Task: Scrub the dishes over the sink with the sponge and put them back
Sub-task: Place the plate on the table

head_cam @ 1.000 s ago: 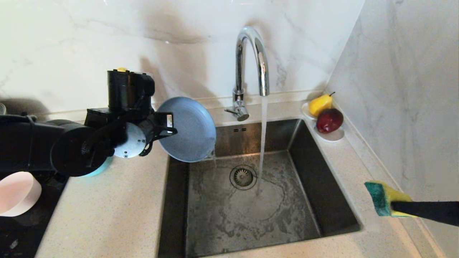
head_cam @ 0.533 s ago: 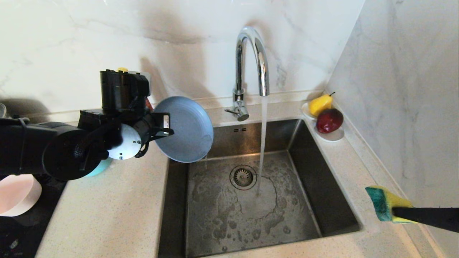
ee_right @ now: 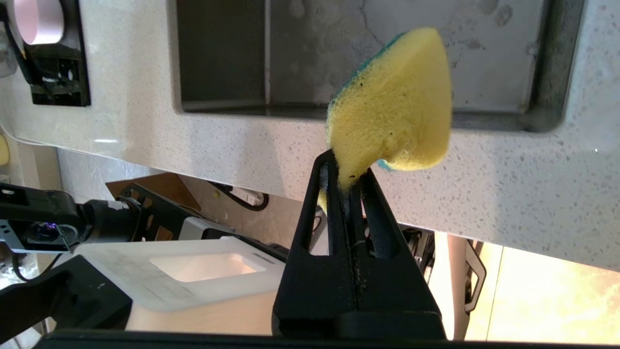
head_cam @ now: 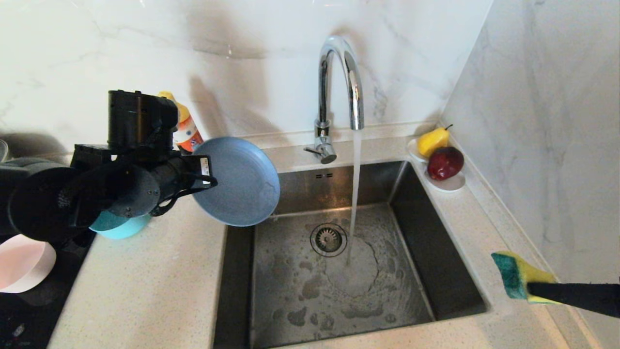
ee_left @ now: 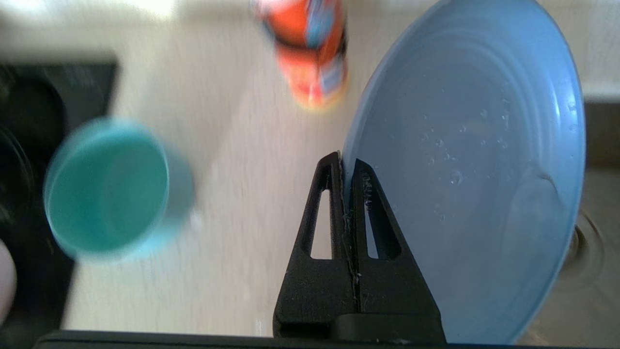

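Note:
My left gripper [head_cam: 209, 175] [ee_left: 345, 160] is shut on the rim of the grey-blue plate [head_cam: 240, 182] [ee_left: 474, 160]. The plate hangs tilted on edge, wet with drops, above the sink's [head_cam: 290, 295] back left corner. The teal bowl [head_cam: 121, 227] [ee_left: 109, 186] stands on the counter under that arm. The pink bowl [head_cam: 22, 264] [ee_right: 36, 19] sits at the far left. Over the counter right of the sink, my right gripper [head_cam: 529, 290] [ee_right: 346, 167] is shut on the yellow-and-green sponge [head_cam: 514, 274] [ee_right: 392, 111].
Water runs from the chrome tap [head_cam: 339, 82] into the basin beside the drain strainer [head_cam: 328, 239]. An orange bottle [head_cam: 186, 130] [ee_left: 310, 53] stands at the wall behind the plate. A saucer with a pear and an apple [head_cam: 448, 185] sits at the back right corner. A black hob [head_cam: 29, 310] lies far left.
My left arm has carried the plate leftward, away from the water stream, uncovering the orange bottle and more of the teal bowl. The right gripper with the sponge has barely shifted.

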